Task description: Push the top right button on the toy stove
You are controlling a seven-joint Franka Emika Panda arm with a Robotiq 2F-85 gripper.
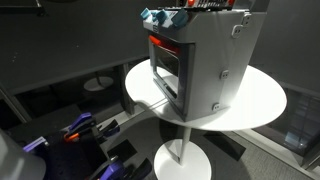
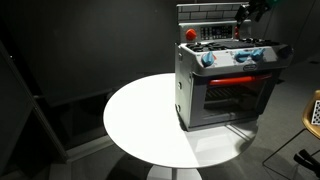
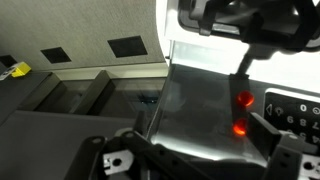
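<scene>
The toy stove is a light-grey box with a black-framed glass door and a red strip. It stands on a round white table. It also shows in an exterior view, with blue knobs on the front and a red knob on top. My gripper hovers above the stove's back right corner, apart from it. In the wrist view my gripper is open and empty, over a grey surface with two glowing red buttons. A dark panel with small buttons lies at the right edge.
The table stands on a single pedestal. Purple and black clamps are fixed to my black stand beside it. A yellowish stool is at the frame edge. A yellow object lies far left on the floor.
</scene>
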